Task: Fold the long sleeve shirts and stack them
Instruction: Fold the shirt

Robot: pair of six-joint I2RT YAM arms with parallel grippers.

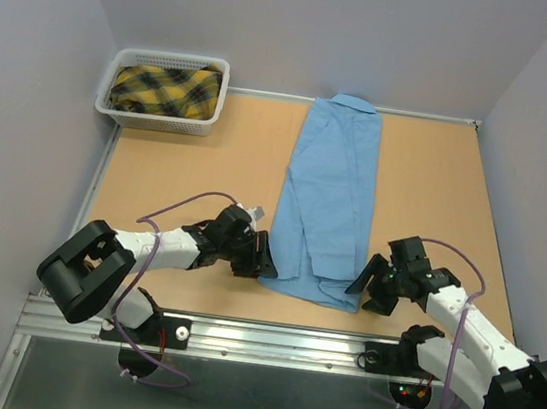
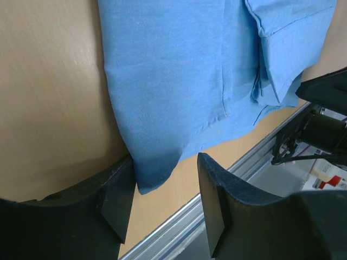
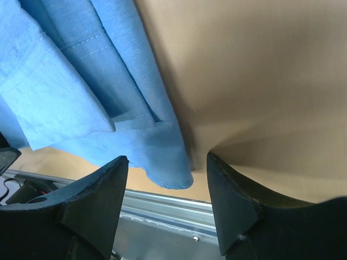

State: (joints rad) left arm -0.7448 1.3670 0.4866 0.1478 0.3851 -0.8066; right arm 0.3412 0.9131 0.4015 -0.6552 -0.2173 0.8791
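On the tan table (image 1: 187,168), close the wide-apart left gripper (image 1: 264,262) and right gripper (image 1: 365,287) deep over the hem corners of the shirt (image 1: 331,187).

free: table (image 1: 436,196) both sides of shirt (image 1: 331,192) | blocked: basket (image 1: 158,121) far-left corner, walls (image 1: 27,81) on three sides

1 blue shirt (image 1: 330,197), 1 basket (image 1: 159,124), 1 plaid cloth (image 1: 165,89), 2 grippers: left gripper (image 1: 266,260), right gripper (image 1: 364,278).
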